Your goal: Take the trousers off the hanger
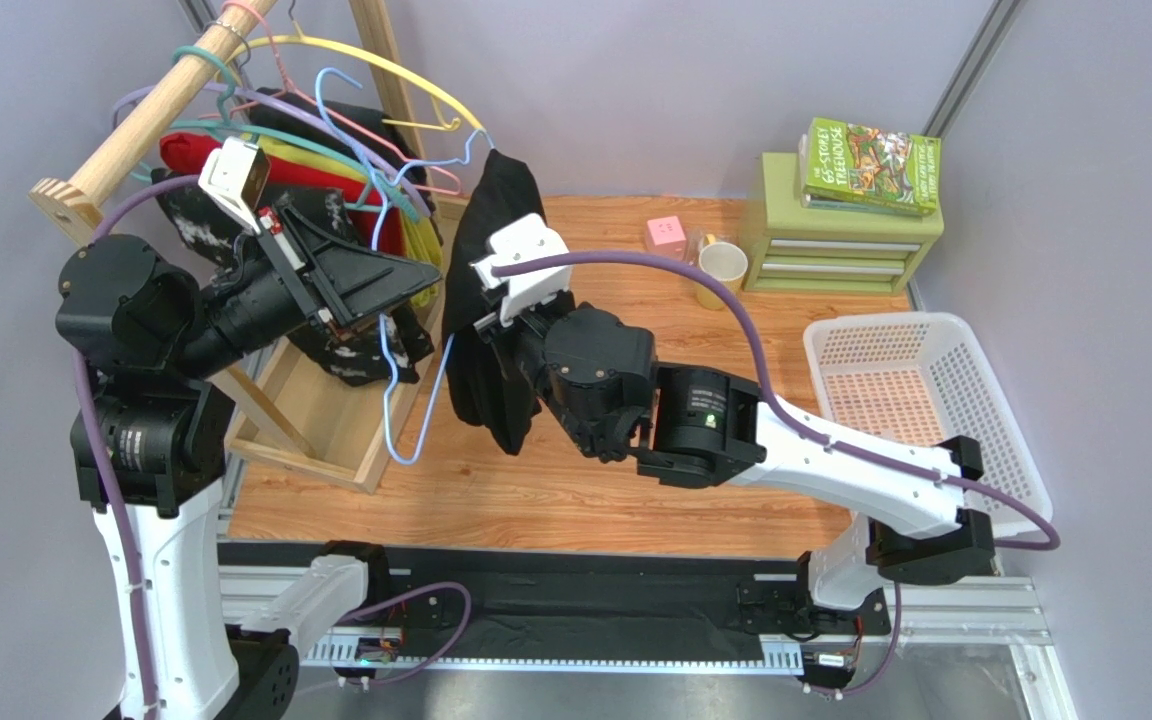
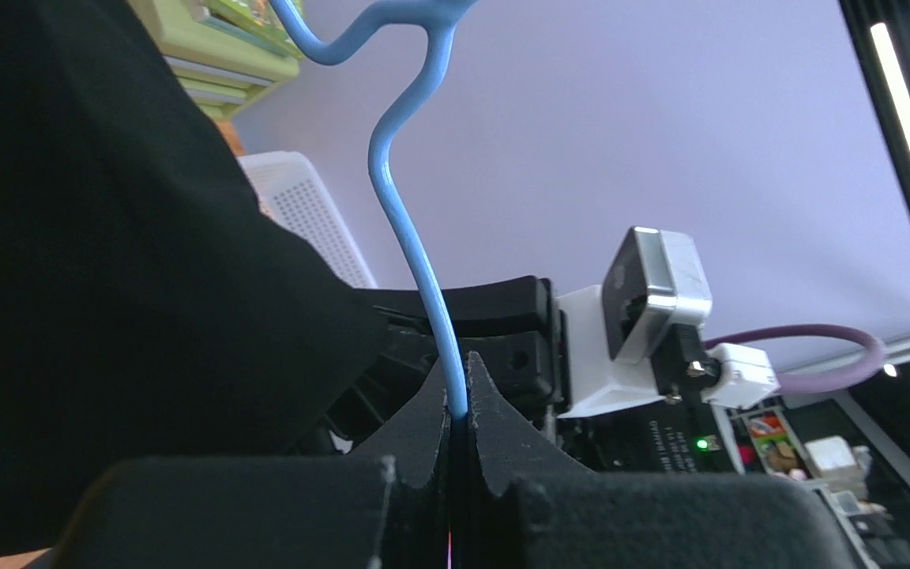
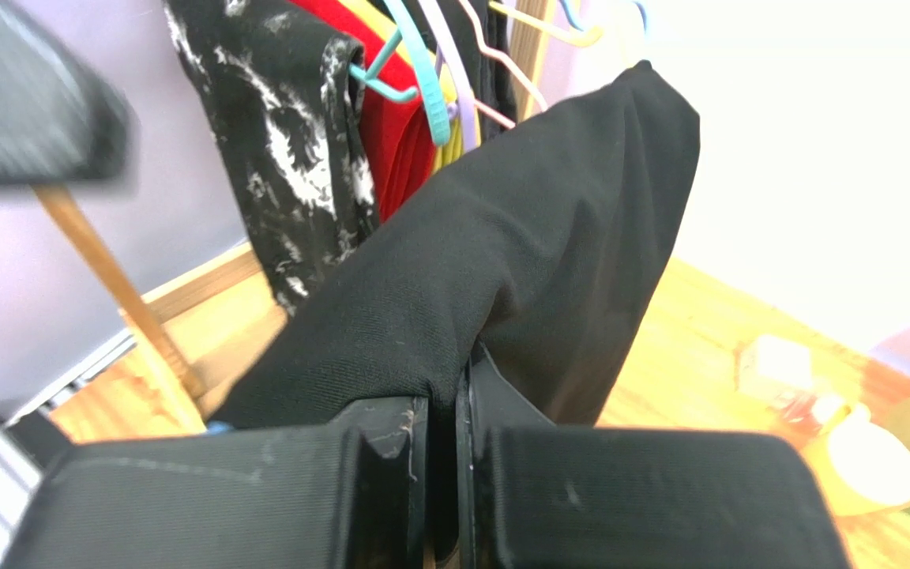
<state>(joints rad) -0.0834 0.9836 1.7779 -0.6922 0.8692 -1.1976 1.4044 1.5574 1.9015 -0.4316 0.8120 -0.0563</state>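
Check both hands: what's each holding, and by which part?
Left hand pinches the light-blue hanger on its thin wire. Right hand is clamped on a fold of the black trousers.

The wooden table [image 1: 597, 480] is carrying a green drawer unit [image 1: 838, 240] at its back right, with a cream mug [image 1: 722, 266] and a small pink box [image 1: 666, 233] sitting just beside it — a white basket [image 1: 920, 398] is resting at the right edge, a wooden rack base [image 1: 312, 428] standing at the left.
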